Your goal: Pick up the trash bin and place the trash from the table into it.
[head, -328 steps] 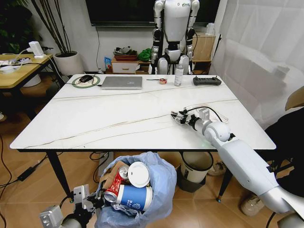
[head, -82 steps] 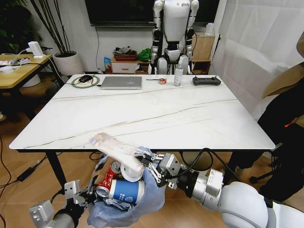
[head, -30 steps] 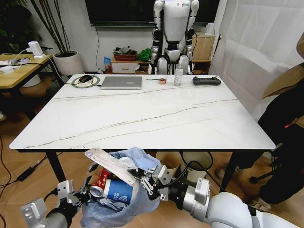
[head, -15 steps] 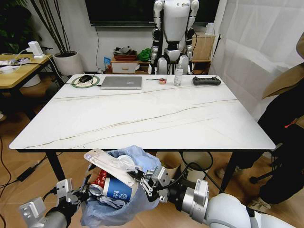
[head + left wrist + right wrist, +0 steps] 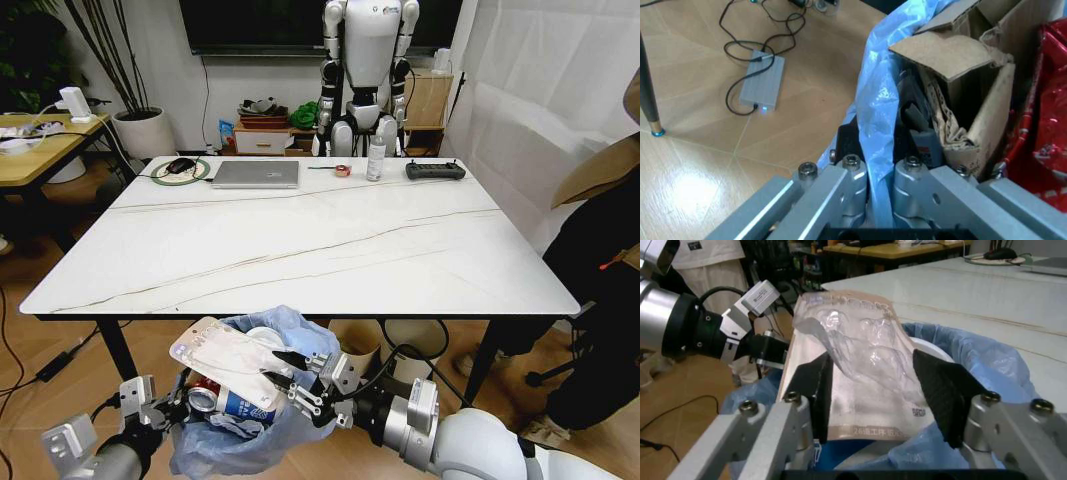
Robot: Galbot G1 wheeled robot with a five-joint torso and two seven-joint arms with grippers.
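Once the right gripper (image 5: pixel 283 379) had spread its fingers, the clear flat plastic package (image 5: pixel 225 358) lay freed atop the blue-bagged trash bin (image 5: pixel 300 335); left gripper (image 5: pixel 168 403) pinched the bag.

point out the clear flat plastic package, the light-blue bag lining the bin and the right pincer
clear flat plastic package (image 5: pixel 225 358), head view, middle of its flat face
light-blue plastic bag lining the trash bin (image 5: pixel 290 325), head view, raised far rim
right pincer (image 5: pixel 282 380), head view, between its open fingertips beside the package
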